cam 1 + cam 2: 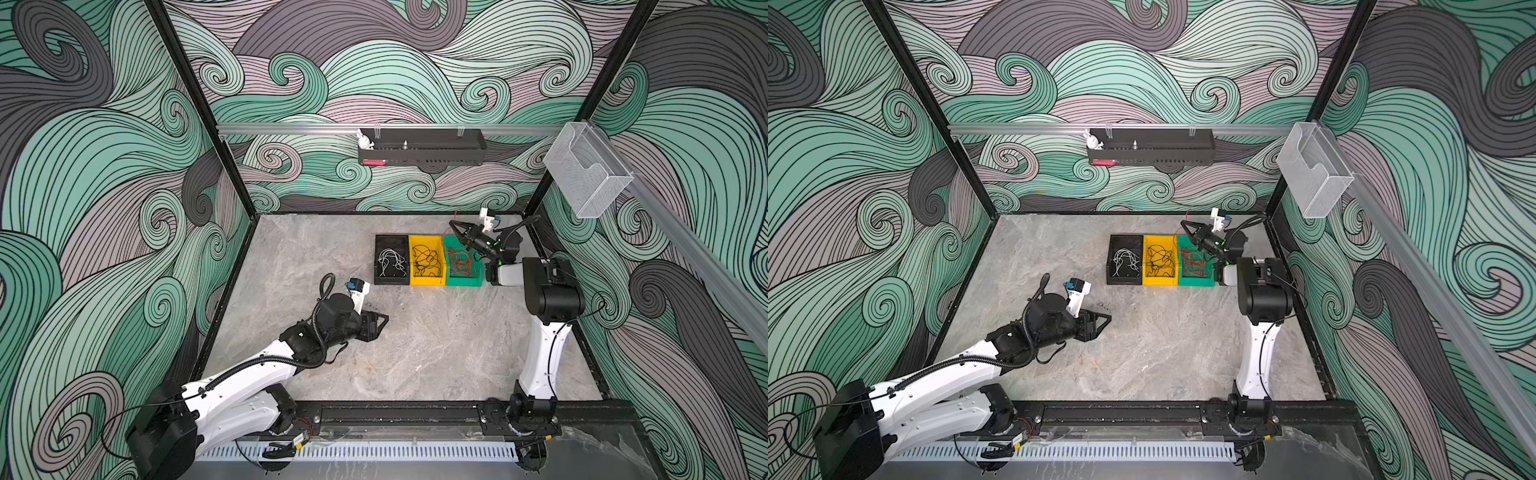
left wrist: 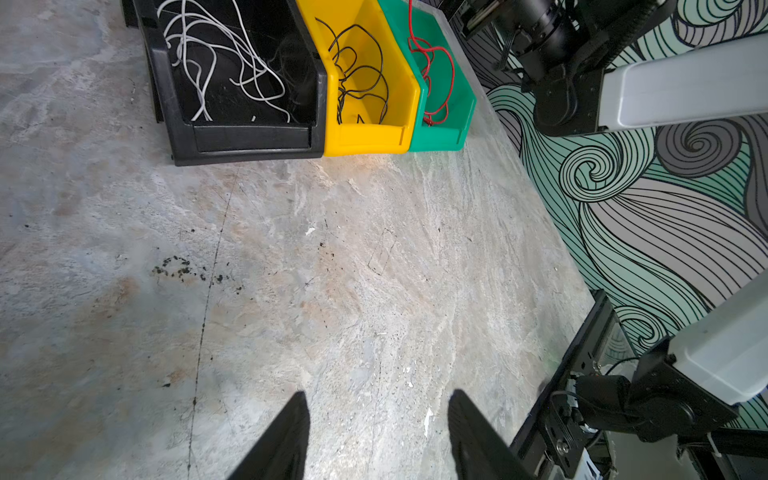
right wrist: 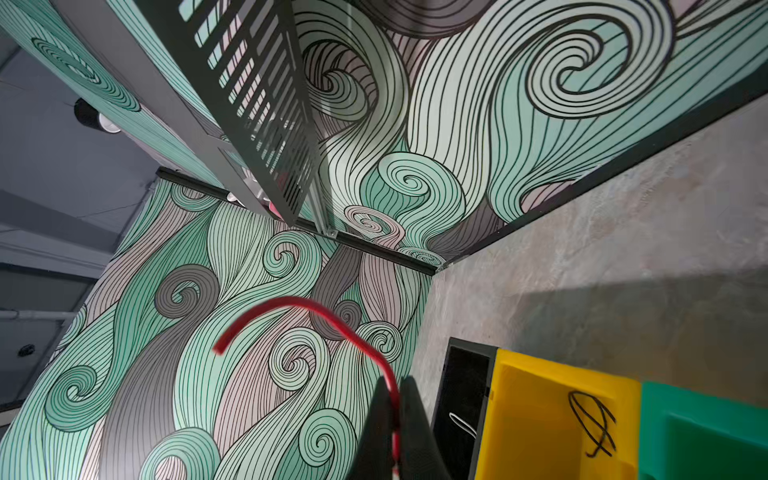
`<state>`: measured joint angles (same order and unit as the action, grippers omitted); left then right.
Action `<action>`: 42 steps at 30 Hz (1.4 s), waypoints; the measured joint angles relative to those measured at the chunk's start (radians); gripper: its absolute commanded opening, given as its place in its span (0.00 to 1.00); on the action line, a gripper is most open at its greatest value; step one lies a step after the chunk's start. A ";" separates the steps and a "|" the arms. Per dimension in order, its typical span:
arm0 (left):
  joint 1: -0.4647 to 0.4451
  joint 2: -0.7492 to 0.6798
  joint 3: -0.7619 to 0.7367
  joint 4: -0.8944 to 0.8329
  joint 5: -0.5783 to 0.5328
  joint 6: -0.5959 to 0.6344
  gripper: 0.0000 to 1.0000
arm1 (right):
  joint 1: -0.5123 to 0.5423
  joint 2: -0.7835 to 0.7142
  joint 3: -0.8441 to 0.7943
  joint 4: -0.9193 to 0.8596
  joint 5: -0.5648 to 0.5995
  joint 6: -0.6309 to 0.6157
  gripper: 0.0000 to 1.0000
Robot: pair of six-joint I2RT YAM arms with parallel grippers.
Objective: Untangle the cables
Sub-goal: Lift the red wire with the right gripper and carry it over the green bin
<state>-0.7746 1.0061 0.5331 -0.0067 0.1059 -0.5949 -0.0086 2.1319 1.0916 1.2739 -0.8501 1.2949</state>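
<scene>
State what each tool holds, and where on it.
The right tool pinches a red cable near one end; the left tool holds nothing.

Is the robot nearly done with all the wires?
Nearly. Done: white cables lie in the black bin, black cables in the yellow bin, red cables in the green bin. In hand: the right gripper pinches one red cable above it; the left gripper is open, empty. Left, probably: dropping that one in.

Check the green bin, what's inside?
Inside the green bin: a loose tangle of red cables, nothing else visible. The right gripper, shut on one red strand, hangs over the bin's far end and hides that corner.
</scene>
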 measured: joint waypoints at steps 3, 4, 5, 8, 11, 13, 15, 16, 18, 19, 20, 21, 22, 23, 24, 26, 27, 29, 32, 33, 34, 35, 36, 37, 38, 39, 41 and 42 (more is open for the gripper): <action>0.000 0.000 0.000 0.000 0.001 -0.002 0.56 | -0.003 -0.040 -0.058 -0.040 -0.002 -0.068 0.00; 0.000 0.000 0.000 0.000 0.002 -0.002 0.56 | -0.005 -0.061 -0.079 -0.062 -0.002 -0.097 0.00; 0.000 0.000 0.000 0.000 0.002 -0.003 0.56 | -0.006 -0.077 -0.094 -0.077 -0.002 -0.117 0.00; 0.000 0.000 0.000 -0.001 0.002 -0.005 0.56 | -0.016 -0.137 -0.143 -0.128 -0.002 -0.193 0.00; 0.000 0.000 -0.001 -0.001 0.002 -0.007 0.55 | -0.037 -0.194 -0.182 -0.197 0.007 -0.274 0.00; 0.000 0.000 -0.001 -0.001 0.002 -0.008 0.55 | -0.044 -0.232 -0.197 -0.262 0.017 -0.335 0.00; 0.000 0.000 -0.001 -0.001 0.002 -0.008 0.56 | -0.048 -0.272 -0.209 -0.340 0.039 -0.404 0.00; 0.000 0.000 -0.001 -0.001 0.002 -0.009 0.56 | -0.048 -0.291 -0.215 -0.377 0.053 -0.437 0.00; 0.000 0.000 -0.001 0.000 0.002 -0.011 0.56 | -0.048 -0.327 -0.223 -0.457 0.077 -0.507 0.00; 0.000 0.000 -0.001 -0.001 0.003 -0.012 0.55 | -0.046 -0.338 -0.223 -0.488 0.086 -0.531 0.00; 0.000 0.000 -0.001 0.000 0.003 -0.013 0.55 | -0.045 -0.349 -0.223 -0.521 0.096 -0.560 0.00; 0.000 0.000 -0.001 0.000 0.003 -0.015 0.55 | -0.045 -0.357 -0.222 -0.554 0.107 -0.586 0.00; 0.000 0.000 -0.001 0.000 0.003 -0.015 0.55 | -0.045 -0.361 -0.221 -0.586 0.117 -0.609 0.00; 0.000 0.000 -0.001 0.000 0.003 -0.016 0.55 | -0.042 -0.364 -0.219 -0.621 0.130 -0.634 0.00; 0.000 0.000 -0.001 0.000 0.003 -0.018 0.55 | -0.038 -0.364 -0.214 -0.661 0.146 -0.659 0.00; 0.000 0.000 -0.001 0.000 0.004 -0.020 0.55 | -0.028 -0.364 -0.203 -0.737 0.183 -0.709 0.00; 0.000 0.000 -0.001 0.000 0.004 -0.021 0.55 | -0.019 -0.364 -0.197 -0.776 0.202 -0.734 0.00; 0.000 0.000 -0.001 0.000 0.006 -0.023 0.55 | 0.003 -0.364 -0.178 -0.849 0.240 -0.775 0.00; 0.000 0.000 -0.001 0.000 0.006 -0.025 0.55 | 0.037 -0.364 -0.138 -0.951 0.300 -0.827 0.00; 0.000 0.000 -0.002 0.000 0.006 -0.026 0.55 | 0.047 -0.363 -0.124 -0.976 0.321 -0.843 0.00; 0.000 0.000 -0.002 0.000 0.006 -0.026 0.55 | 0.054 -0.362 -0.113 -0.997 0.337 -0.853 0.00; 0.000 0.000 -0.002 -0.001 0.006 -0.026 0.55 | 0.061 -0.360 -0.100 -1.022 0.357 -0.866 0.00; 0.000 0.000 -0.002 -0.002 0.006 -0.026 0.55 | 0.067 -0.356 -0.085 -1.051 0.377 -0.876 0.00; 0.000 0.000 -0.002 -0.003 0.006 -0.026 0.55 | 0.069 -0.351 -0.074 -1.069 0.390 -0.881 0.00; 0.000 -0.001 -0.001 -0.010 0.006 -0.025 0.55 | 0.072 -0.345 -0.061 -1.092 0.410 -0.888 0.00; 0.000 -0.002 -0.001 -0.018 0.006 -0.024 0.55 | 0.075 -0.335 -0.049 -1.114 0.426 -0.892 0.00; 0.000 -0.010 -0.001 -0.034 0.005 -0.024 0.55 | 0.078 -0.318 -0.035 -1.144 0.452 -0.895 0.00; 0.000 -0.016 -0.001 -0.039 0.005 -0.024 0.55 | 0.079 -0.305 -0.027 -1.163 0.463 -0.894 0.00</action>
<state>-0.7746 0.9905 0.5320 -0.0452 0.1112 -0.6186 0.0708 1.8271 1.0649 0.1108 -0.3870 0.4007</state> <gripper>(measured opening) 0.553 0.052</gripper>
